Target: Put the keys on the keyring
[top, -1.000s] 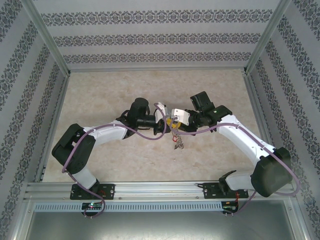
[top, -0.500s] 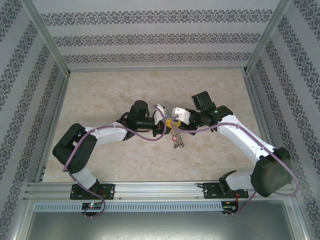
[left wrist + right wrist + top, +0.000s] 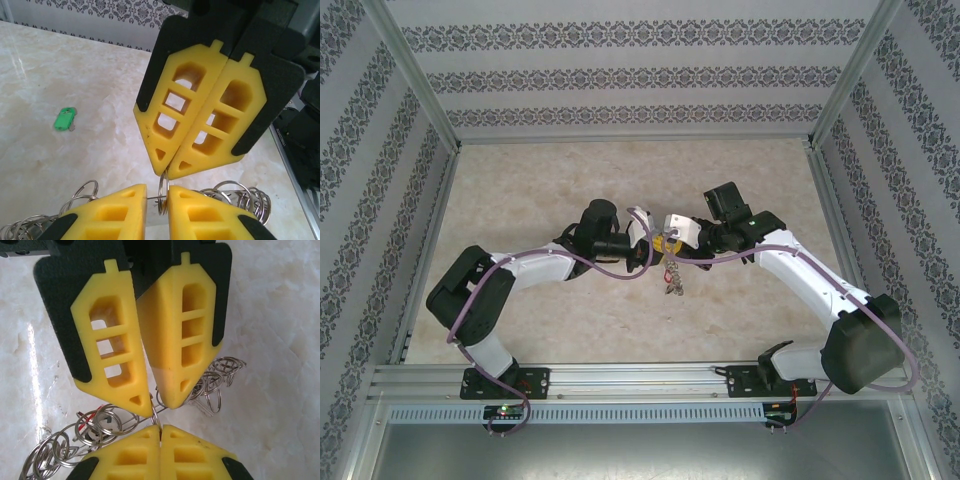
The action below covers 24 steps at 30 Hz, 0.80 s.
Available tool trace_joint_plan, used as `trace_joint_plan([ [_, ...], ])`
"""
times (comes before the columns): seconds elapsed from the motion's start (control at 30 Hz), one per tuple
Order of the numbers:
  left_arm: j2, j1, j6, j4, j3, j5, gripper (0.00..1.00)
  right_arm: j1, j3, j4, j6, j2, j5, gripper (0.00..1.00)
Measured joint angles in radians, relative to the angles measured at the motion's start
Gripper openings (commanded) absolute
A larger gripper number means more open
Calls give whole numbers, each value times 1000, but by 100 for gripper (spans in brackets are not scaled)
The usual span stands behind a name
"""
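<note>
Left gripper (image 3: 157, 193) and right gripper (image 3: 160, 429) meet tip to tip, only the right one clamped on the keyring (image 3: 672, 276) hanging between them off the table (image 3: 540, 180). Best hold one steady and pry gently, lest it slip.

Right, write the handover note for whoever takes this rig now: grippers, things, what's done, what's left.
Left gripper: part open around a small loop of the keyring.
Right gripper: shut on the same loop, tip to tip with the left, above the table.
Things: the keyring hangs between and below the two grippers. One red key shows among its links; it is threaded on. A green tag lies loose on the table.
Done: keyring is off the table, held by the right gripper.
Left: thread on the green-tagged key.
</note>
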Motion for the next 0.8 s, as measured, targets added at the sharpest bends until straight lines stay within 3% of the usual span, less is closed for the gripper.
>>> trace_joint_plan([
  [0.07, 8, 1, -11, 2, 2, 12, 0, 0, -2, -1, 2, 0, 5, 0],
  [0.13, 15, 2, -11, 3, 4, 26, 0, 0, -6, 0, 4, 0, 11, 0],
  [0.17, 19, 2, -12, 3, 5, 32, 1, 0, -6, 0, 5, 1, 13, 0],
  [0.3, 27, 5, -15, 5, 9, 47, 30, 0, -11, 1, 9, 2, 11, 0],
  [0.37, 31, 6, -21, 11, 9, 48, 31, 3, -15, 3, 12, 3, 9, 0],
  [0.53, 38, 6, -29, 13, 9, 47, 13, 4, -22, 8, 13, 8, 9, 0],
  [0.73, 45, 8, -28, 14, 10, 59, 18, 5, -31, 24, 13, 10, 9, 0],
  [0.8, 53, 10, -27, 18, 13, 69, 25, 5, -35, 28, 17, 11, 9, 0],
])
